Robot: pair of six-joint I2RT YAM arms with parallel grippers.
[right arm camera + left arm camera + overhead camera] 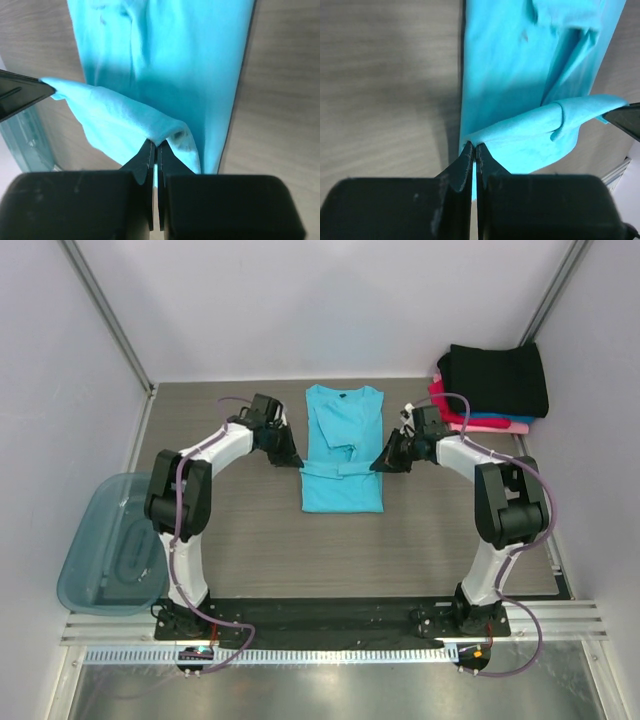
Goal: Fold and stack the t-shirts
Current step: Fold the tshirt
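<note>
A bright turquoise t-shirt (342,445) lies lengthwise in the middle of the table, sleeves folded in. My left gripper (293,462) is shut on its left edge, and the left wrist view shows the cloth (520,75) pinched at the fingertips (474,146). My right gripper (380,465) is shut on the opposite edge, the fabric (165,60) bunched at its tips (156,143). Between the two grippers a raised fold of cloth (545,125) spans the shirt's width. Other folded t-shirts are stacked at the back right, black (497,380) above pink (440,400) and blue (500,423).
A translucent blue-grey plastic bin (108,545) sits on the table's front left corner beside the left arm. White walls enclose the table at the back and on both sides. The stack of shirts stands close behind the right arm's elbow.
</note>
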